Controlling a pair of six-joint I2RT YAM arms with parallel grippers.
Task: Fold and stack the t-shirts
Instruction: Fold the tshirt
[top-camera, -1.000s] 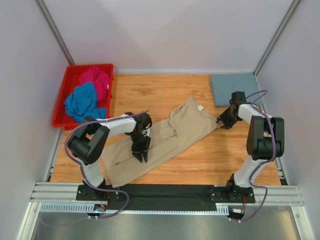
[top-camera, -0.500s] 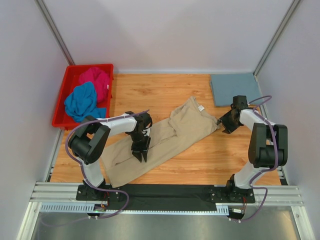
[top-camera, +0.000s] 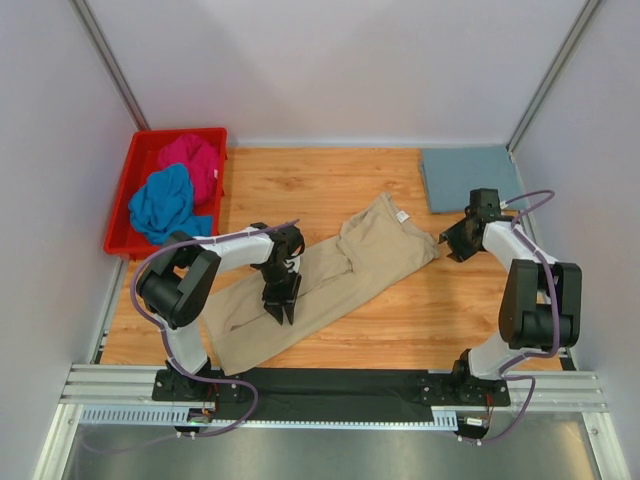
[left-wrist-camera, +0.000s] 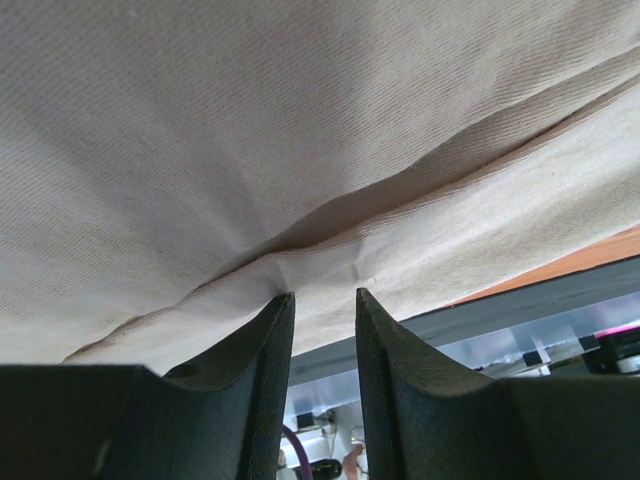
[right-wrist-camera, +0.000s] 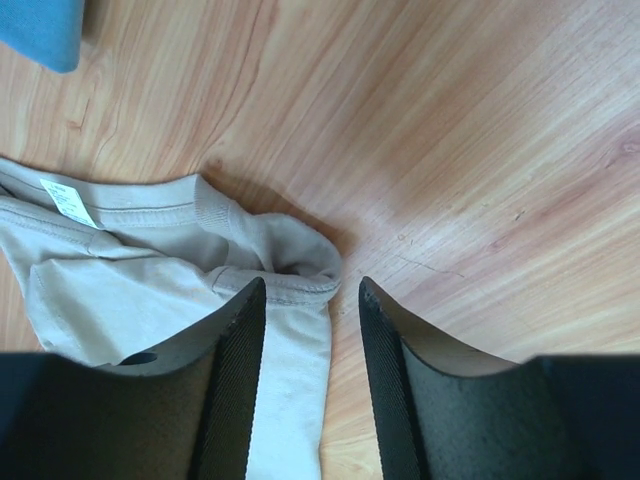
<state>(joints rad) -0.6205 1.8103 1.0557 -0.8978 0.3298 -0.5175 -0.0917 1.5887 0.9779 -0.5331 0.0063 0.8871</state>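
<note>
A beige t-shirt (top-camera: 340, 265) lies spread diagonally across the wooden table. My left gripper (top-camera: 283, 312) stands on its lower middle. In the left wrist view its fingertips (left-wrist-camera: 280, 300) press against a crease of the beige cloth (left-wrist-camera: 300, 150), and the gap of that gripper (left-wrist-camera: 320, 293) is open with nothing in it. My right gripper (top-camera: 447, 247) hovers open at the shirt's right sleeve edge (right-wrist-camera: 300, 265), which lies on the wood under the jaws of this gripper (right-wrist-camera: 308, 282). A folded grey-blue t-shirt (top-camera: 470, 177) lies at the back right. Magenta (top-camera: 192, 160) and bright blue (top-camera: 160, 205) t-shirts lie crumpled in the bin.
A red plastic bin (top-camera: 122, 205) stands at the back left against the wall. A white label (right-wrist-camera: 65, 200) shows at the beige shirt's collar. A corner of the grey-blue shirt (right-wrist-camera: 40, 25) shows at the right wrist view's top left. Black rail (top-camera: 340, 385) runs along the near edge.
My right gripper has drawn a little to the right, off the beige shirt's sleeve edge, and its elbow has swung outward. The left arm and the shirt have not moved.
</note>
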